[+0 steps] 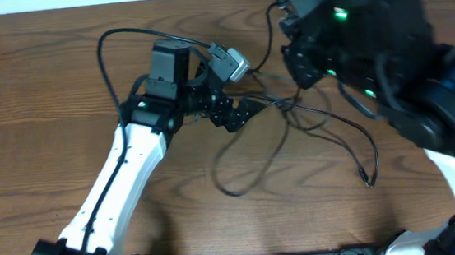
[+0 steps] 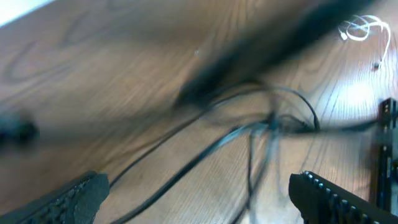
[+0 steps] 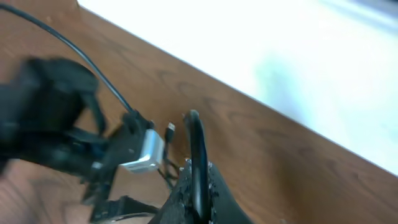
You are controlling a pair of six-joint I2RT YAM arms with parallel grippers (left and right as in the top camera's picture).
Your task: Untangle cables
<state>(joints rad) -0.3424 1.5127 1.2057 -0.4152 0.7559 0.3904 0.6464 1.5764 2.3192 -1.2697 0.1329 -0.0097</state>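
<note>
Thin black cables lie tangled (image 1: 290, 109) on the wooden table, with one loop trailing toward the front and a plug end (image 1: 370, 179) at the right. My left gripper (image 1: 243, 112) hovers just left of the tangle. In the left wrist view it (image 2: 199, 185) is open, and black cable (image 2: 193, 161) runs across the table between its spread fingers without touching them. A whitish cord (image 2: 364, 28) lies further off. My right gripper (image 3: 196, 177) is shut on a black cable (image 3: 194, 134) that rises from between its pads. From overhead, its fingertips show blurred at the left edge of its own arm.
The raised right arm (image 1: 369, 41) fills the upper right of the overhead view and hides the table beneath it. The left arm's silver wrist camera (image 3: 144, 152) sits close to the right gripper. The table's far edge (image 3: 249, 93) lies just beyond.
</note>
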